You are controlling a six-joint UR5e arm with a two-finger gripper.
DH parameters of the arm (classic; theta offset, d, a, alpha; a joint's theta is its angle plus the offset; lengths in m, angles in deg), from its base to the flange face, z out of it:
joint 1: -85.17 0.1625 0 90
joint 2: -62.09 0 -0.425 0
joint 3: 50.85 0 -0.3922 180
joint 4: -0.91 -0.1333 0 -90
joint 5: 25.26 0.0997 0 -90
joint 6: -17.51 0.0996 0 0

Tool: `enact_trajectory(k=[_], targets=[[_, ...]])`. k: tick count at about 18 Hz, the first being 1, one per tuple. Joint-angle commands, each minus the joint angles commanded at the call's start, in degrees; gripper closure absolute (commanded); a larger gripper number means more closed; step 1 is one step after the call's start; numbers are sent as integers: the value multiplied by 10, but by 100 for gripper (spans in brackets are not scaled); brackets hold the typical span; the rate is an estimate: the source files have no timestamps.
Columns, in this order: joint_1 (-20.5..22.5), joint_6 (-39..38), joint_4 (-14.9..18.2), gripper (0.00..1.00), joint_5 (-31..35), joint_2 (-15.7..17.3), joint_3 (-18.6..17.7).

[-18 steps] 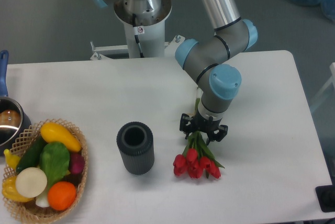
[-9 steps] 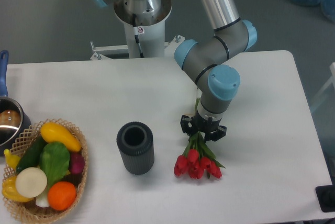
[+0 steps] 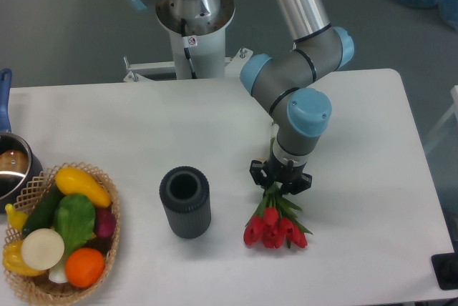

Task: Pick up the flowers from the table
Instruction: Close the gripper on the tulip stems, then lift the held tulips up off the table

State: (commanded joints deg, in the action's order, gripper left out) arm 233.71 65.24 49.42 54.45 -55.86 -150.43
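Observation:
The flowers (image 3: 274, 226) are a slim bunch of red tulips with green stems and leaves, at the front right of the white table (image 3: 143, 127). The red heads point toward the front edge. My gripper (image 3: 280, 183) stands straight over the stems, its jaws closed around them just above the leaves. The upper stems are hidden under the wrist. I cannot tell whether the heads touch the tabletop.
A dark grey ribbed cylinder vase (image 3: 185, 201) stands upright left of the flowers. A wicker basket of vegetables (image 3: 61, 231) sits at the front left. A pot (image 3: 11, 166) is at the left edge. The robot base (image 3: 193, 27) is behind the table.
The jaws have narrowed onto the stems. The gripper and the bunch have shifted slightly right, and the tulip heads have moved a little to the right and forward.

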Motion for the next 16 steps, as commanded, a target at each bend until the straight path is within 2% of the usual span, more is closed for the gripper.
enact_trajectory(k=[1, 6, 10, 16], targets=[[0, -2, 0, 73, 0, -1, 0], [2, 3, 0, 73, -1, 6, 6], [4, 3, -1, 73, -4, 18, 39], [11, 0, -1, 73, -48, 48, 95]])
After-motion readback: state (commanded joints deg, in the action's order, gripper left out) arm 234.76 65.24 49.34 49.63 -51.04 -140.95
